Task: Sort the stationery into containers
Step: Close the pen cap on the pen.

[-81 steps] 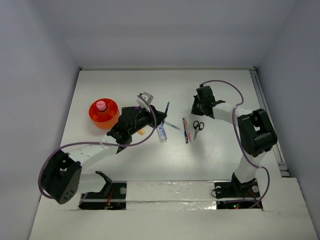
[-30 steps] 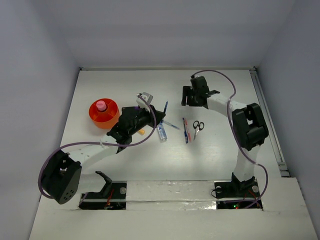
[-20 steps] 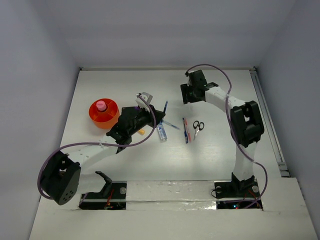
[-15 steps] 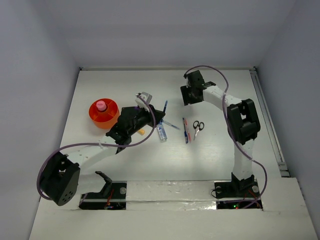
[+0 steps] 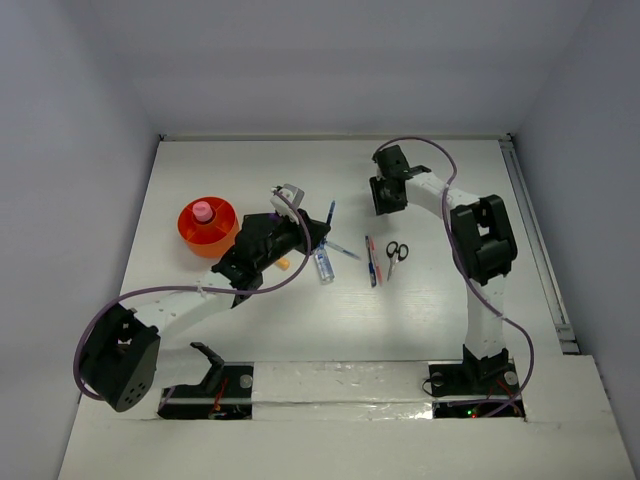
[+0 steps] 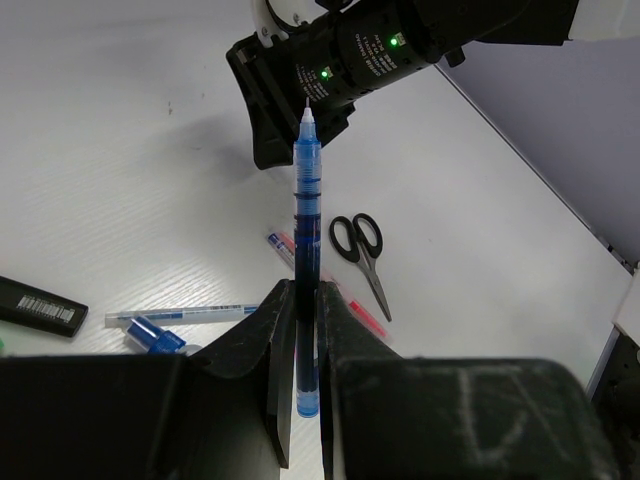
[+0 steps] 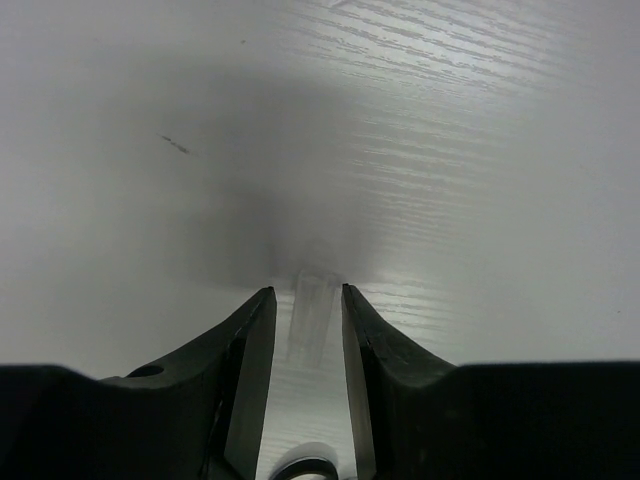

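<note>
My left gripper (image 5: 312,232) is shut on a thin blue pen (image 6: 306,200), which sticks out forward between the fingers (image 6: 262,330). The round orange holder (image 5: 207,224) stands to its left with a pink-capped bottle (image 5: 203,211) inside. My right gripper (image 5: 388,196) points down at bare table at the far middle, and it also shows in the left wrist view (image 6: 300,90). It is open (image 7: 305,300), with only a faint pale smear on the table between the fingers. Small black-handled scissors (image 5: 396,252) and red and blue pens (image 5: 372,260) lie near it.
A clear blue-capped bottle (image 5: 323,265) and a thin pen (image 5: 343,250) lie just right of my left gripper. An orange highlighter end (image 5: 283,264) shows under the left arm. A black highlighter (image 6: 35,305) lies at the left of the left wrist view. Side walls border the table.
My right gripper swung left and toward the far side of the table, then settled slightly back and right. My left arm held still with the blue pen.
</note>
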Available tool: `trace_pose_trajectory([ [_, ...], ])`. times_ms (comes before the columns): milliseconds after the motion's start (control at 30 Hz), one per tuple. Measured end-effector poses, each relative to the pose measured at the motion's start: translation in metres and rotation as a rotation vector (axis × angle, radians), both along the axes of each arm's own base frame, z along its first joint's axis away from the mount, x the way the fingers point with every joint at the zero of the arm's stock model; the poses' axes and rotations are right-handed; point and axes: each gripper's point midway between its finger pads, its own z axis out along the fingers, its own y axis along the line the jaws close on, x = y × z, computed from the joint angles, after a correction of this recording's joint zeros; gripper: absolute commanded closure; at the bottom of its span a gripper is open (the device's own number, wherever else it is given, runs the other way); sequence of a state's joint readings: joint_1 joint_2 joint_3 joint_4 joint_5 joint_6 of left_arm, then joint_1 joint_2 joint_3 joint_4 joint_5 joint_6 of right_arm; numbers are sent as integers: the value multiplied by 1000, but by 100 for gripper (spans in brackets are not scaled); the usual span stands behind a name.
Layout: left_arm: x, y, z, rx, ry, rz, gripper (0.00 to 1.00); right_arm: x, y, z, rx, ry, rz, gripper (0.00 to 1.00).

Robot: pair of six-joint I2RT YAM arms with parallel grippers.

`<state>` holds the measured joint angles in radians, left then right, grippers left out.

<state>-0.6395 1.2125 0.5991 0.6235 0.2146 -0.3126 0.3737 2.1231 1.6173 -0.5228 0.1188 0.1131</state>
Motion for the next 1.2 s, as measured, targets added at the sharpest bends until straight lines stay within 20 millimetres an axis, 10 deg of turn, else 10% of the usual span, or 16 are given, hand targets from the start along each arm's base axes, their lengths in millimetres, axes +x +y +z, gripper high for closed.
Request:
trace_pose_trajectory([
  [267,0,0,0,0,0,-1,100,-3,-8,-9,4,15,-31,61],
  [633,0,0,0,0,0,-3,100,3,-6,-10,47,-2,-36,98],
  [933,-2,-3,3,-13,-6,-18,100,-3,-3,-3,115,-60,-64,100],
  [1067,-6,-5,4,-35,-9,-38,100,-21,7,30,269,-145,-82,100],
  [1200,-12,-9,5,-67,-4,-72,100,-32,25,104,519,-340,-85,100],
])
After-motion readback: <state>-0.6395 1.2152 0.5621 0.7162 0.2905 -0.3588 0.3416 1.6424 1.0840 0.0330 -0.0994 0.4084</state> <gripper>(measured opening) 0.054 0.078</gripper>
